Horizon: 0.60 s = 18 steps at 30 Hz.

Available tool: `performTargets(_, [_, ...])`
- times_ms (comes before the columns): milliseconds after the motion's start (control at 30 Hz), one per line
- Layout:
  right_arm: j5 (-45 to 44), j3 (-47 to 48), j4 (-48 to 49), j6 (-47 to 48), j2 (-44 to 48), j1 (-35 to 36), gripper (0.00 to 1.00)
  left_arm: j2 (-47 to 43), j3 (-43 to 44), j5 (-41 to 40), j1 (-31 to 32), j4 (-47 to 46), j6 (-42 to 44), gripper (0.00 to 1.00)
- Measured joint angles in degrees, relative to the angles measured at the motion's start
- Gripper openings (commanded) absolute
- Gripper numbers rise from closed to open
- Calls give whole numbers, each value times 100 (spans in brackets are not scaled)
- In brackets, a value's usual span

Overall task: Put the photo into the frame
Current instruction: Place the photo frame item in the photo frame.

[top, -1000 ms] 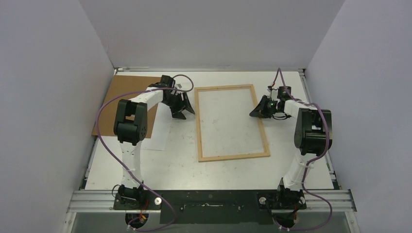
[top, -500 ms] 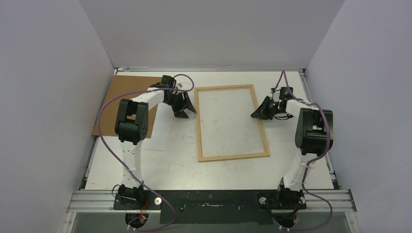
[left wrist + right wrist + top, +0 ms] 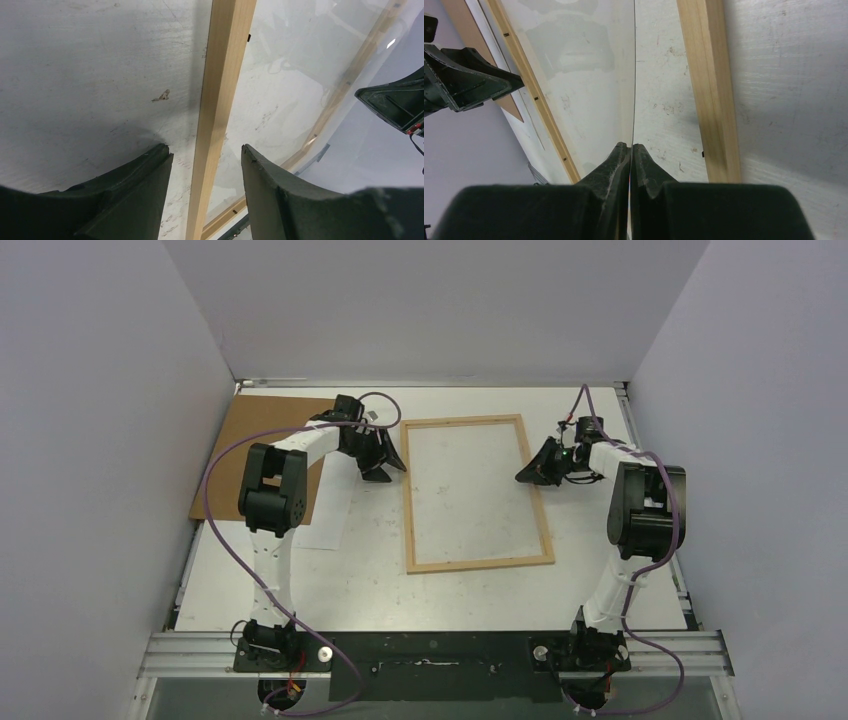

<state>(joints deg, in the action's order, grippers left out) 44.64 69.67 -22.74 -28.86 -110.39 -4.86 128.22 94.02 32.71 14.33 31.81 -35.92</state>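
Now, photo (image 3: 326, 528) position: flat on the surface (image 3: 350, 585), left of the frame (image 3: 478, 562) and apart from it, white face showing, partly hidden by the left arm, overlapping the brown backing panel (image 3: 250, 440); top layer of the two hard to tell.
Photo handling: judged very light, limp and easy to crease; flat against the surface, so little for fingertips to catch; best taken at the near free corner with a shallow pinch, then carried low to limit flapping.
Frame handling: thin light wood strips, stiff yet likely to skid on the surface; best held across one long rail.
Left claw (image 3: 206, 151): apart, straddling the frame's left rail with one finger on each side, not clearly touching the wood.
Right claw (image 3: 630, 146): together, tips pinched on the thin edge of a clear pane (image 3: 589, 75) just inside the right rail.
Clear pane handling: rigid, smooth, probably slippery and breakable; glass or plastic impossible to tell; edge grip only, no twisting.
Risk: a shifted frame from any pane movement without a steadied left rail.
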Motion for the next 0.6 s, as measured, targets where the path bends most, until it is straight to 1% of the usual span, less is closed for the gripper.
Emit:
performTargets(167, [44, 151, -278, -33, 0, -2, 0, 28, 28, 20, 15, -28, -7, 51])
performTargets(600, [144, 560, -772, -87, 2, -48, 0, 114, 85, 22, 31, -63, 9, 42])
